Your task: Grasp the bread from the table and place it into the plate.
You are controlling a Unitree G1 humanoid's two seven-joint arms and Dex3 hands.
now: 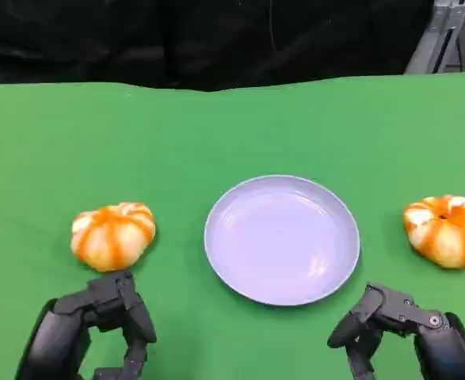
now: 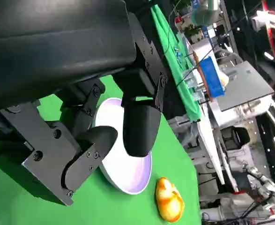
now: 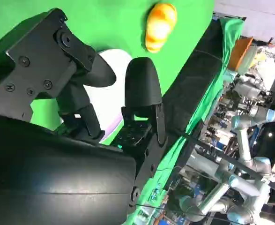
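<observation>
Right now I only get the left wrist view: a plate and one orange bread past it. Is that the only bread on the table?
Observer: No. The head view shows a second bread on the plate's other side, just ahead of the left hand.
Operator: Is the other hand holding anything?
Observer: No. The right hand is empty, fingers apart, short of the right bread.
Operator: Fingers hide part of my plate. Anything in it?
Observer: Nothing; from the head view the whole dish is bare.

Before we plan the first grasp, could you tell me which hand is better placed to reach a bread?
Probably left: the left hand sits just below the left bread, closer than the right hand is to the right bread.
</observation>
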